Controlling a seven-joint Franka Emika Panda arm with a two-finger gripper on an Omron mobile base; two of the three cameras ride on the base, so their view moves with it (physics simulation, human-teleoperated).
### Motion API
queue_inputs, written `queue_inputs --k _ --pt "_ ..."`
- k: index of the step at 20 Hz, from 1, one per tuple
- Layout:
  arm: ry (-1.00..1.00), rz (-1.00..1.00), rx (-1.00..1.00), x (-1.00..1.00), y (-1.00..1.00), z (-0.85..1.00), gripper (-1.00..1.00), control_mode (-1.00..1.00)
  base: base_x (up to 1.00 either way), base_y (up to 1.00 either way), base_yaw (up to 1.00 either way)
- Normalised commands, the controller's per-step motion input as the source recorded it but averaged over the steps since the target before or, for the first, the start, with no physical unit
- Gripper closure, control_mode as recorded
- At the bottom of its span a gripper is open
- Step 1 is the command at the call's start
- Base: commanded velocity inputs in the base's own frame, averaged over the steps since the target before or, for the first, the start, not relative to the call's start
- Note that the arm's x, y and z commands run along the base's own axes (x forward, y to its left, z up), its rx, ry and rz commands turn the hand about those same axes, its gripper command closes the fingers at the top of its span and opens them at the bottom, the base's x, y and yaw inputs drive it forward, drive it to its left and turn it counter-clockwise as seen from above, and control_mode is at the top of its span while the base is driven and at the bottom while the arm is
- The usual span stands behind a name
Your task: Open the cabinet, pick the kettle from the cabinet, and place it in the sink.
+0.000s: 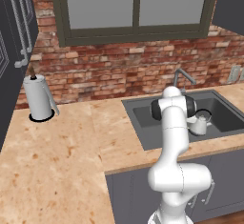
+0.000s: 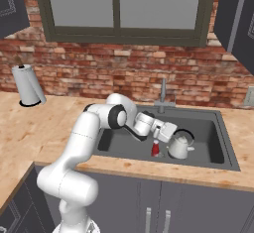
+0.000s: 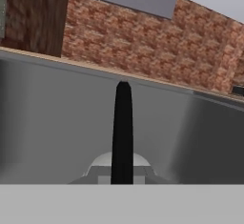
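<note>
The pincer sits inside the sink, closed on the black arched handle of the kettle. In the hand view the handle runs as a dark vertical bar straight up from the kettle lid, in line with the pincer.

The kettle stands upright on the sink floor, right of the sink's centre. Bare basin lies on all sides of it, with the wider stretch to its left. The right wall is near the kettle; the front rim is close below it in the right base view. A small red item stands on the sink floor just left of the kettle, apart from it. The faucet rises at the back rim, behind the pincer.

The arm rises in front of the sink, bends at the elbow above the front-left rim and reaches rightward and down into the basin. The wrist is roughly level, pointing toward the right wall.

The table spreads left of the sink; a paper-towel roll stands upright at its back, well apart.
</note>
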Motion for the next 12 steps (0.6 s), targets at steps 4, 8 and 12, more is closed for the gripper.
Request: queue_inputs --k 4,8,12 --pt "0.0 0.0 0.0 0.23 0.0 -0.23 1.0 -1.0 0.0 0.0 0.0" --pt "0.0 0.0 0.0 0.27 0.0 -0.27 1.0 -1.0 0.0 0.0 0.0" --pt "0.0 0.0 0.0 0.29 0.0 -0.26 1.0 -1.0 0.0 0.0 0.0"
